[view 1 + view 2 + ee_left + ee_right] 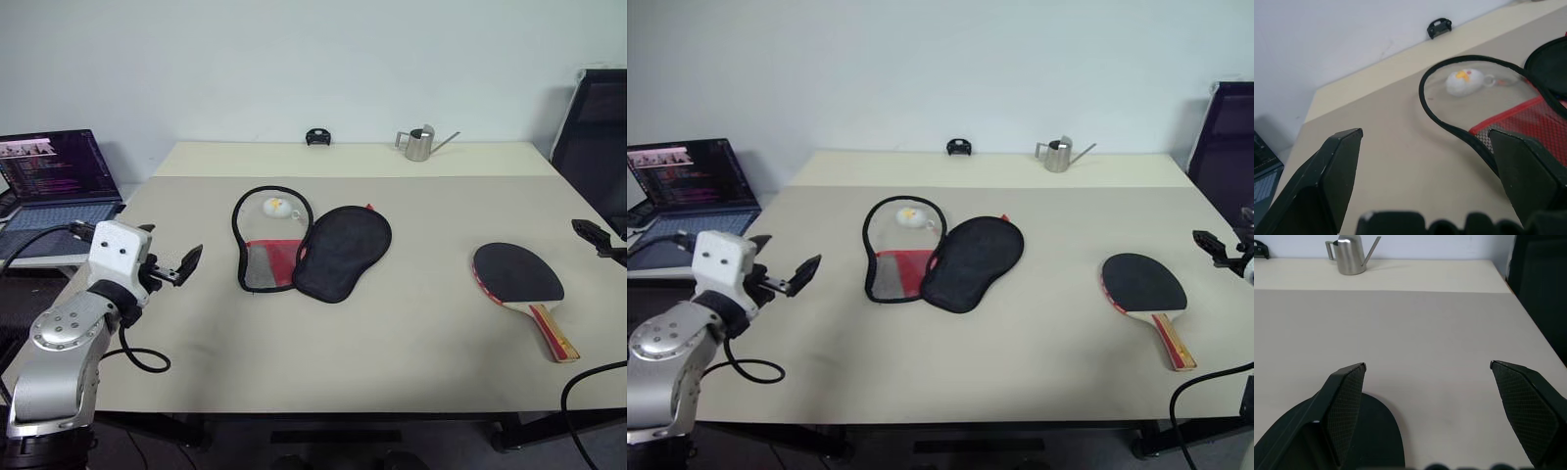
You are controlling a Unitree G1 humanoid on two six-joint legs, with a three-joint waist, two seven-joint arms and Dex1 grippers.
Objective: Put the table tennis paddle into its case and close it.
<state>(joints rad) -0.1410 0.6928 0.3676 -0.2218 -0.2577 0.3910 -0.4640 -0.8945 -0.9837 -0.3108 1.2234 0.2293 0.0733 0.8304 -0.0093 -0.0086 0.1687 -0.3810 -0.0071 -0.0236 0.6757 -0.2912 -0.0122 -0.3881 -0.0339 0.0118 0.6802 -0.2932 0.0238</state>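
Nothing is picked up yet: both tools, the left tool and right tool, hover wide and empty, so the right one must drop onto the paddle just below it and carry it to the case, apparently unzipped, ahead of the left.

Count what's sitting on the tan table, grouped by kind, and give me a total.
Paddle: 1
Case, lying open: 1
White keychain toy in the case: 1
Metal watering can: 1
Small black object at the far edge: 1
Total: 5
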